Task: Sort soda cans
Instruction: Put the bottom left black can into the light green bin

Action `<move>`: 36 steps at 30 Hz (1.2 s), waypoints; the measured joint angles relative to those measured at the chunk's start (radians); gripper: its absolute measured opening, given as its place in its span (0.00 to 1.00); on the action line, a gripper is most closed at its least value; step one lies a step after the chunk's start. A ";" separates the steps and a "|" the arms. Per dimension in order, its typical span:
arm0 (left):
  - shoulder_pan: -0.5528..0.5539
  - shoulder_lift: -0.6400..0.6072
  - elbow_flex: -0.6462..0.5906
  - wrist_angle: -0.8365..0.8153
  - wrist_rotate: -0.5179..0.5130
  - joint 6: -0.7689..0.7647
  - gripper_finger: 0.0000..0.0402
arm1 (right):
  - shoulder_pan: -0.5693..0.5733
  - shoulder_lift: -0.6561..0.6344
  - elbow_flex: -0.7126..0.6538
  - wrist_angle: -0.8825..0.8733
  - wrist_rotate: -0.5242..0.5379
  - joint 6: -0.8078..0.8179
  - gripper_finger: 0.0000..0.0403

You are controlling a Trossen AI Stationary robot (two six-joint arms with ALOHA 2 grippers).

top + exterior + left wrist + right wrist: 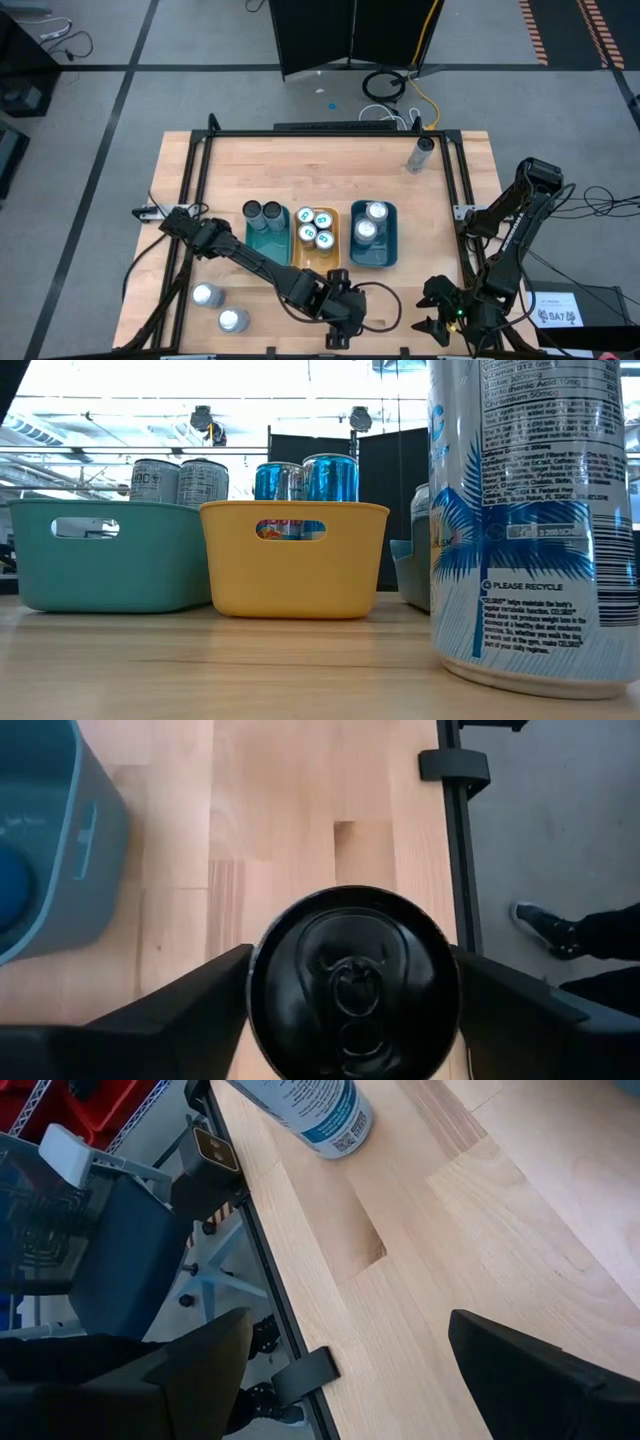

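Left wrist view: black can (354, 982) seen top-down at lower centre, filling the gap between the two dark fingers (175, 1010); whether the pads touch its wall, cannot tell.
Left gripper (340, 312): lower centre of the high view, near the table's front edge, jaws spread to about can width around the black can; grip not confirmed.
Right gripper (441, 318): lower right of the high view, fingers wide apart and empty, waiting over the table's edge.
Loose cans: two silver-topped (207, 295) at lower left of the high view; one white-and-blue can (421, 154) alone at upper right.
Trays: teal tray (254, 241) with two dark cans, orange tray (300, 255) with four blue-green-topped cans, blue tray (388, 251) with two silver-topped ones, all mid-frame.
Step in hand: probably taking hold of the black can.
Next move: likely firm closure, straight lift, carry up-frame to the teal tray beside its dark fellows, clear of the orange tray's rim.
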 joint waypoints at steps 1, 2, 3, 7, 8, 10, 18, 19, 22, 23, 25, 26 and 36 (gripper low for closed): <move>0.000 0.000 0.000 0.000 0.000 -0.006 0.78 | 0.000 0.000 0.000 0.000 0.000 0.000 0.82; 0.001 0.000 0.000 -0.001 0.000 -0.006 0.76 | 0.000 0.000 0.000 0.000 0.001 0.000 0.82; 0.003 0.000 0.000 -0.001 0.001 -0.006 0.74 | 0.000 0.000 0.000 0.000 0.002 0.000 0.82; 0.002 0.000 0.000 -0.004 0.002 -0.007 0.71 | 0.000 0.000 0.000 0.000 0.002 0.000 0.82; 0.002 0.000 0.000 -0.005 0.002 -0.007 0.71 | 0.000 0.000 0.000 0.000 0.002 0.000 0.82; 0.004 -0.003 0.000 -0.008 0.002 -0.007 0.71 | 0.000 0.000 0.000 0.000 0.002 0.000 0.82; 0.023 -0.104 -0.001 -0.138 -0.032 -0.090 0.71 | 0.000 0.000 0.000 0.001 0.003 0.000 0.82; 0.026 -0.124 -0.001 -0.159 -0.043 -0.106 0.71 | 0.000 0.000 0.000 0.001 0.002 0.000 0.82; 0.025 -0.186 0.000 -0.195 -0.087 -0.154 0.71 | 0.000 0.000 0.000 0.001 0.003 0.000 0.82; 0.024 -0.206 0.000 -0.221 -0.102 -0.177 0.71 | 0.000 0.000 0.000 0.000 0.003 0.000 0.82; 0.011 -0.253 0.000 -0.306 -0.174 -0.242 0.71 | 0.000 0.000 0.000 -0.001 0.003 0.000 0.82; 0.003 -0.272 0.001 -0.363 -0.230 -0.282 0.71 | 0.000 0.000 0.000 -0.003 0.004 0.000 0.82; -0.056 -0.434 -0.209 -0.596 -0.479 -0.643 0.71 | -0.009 0.000 0.000 -0.012 0.005 0.001 0.82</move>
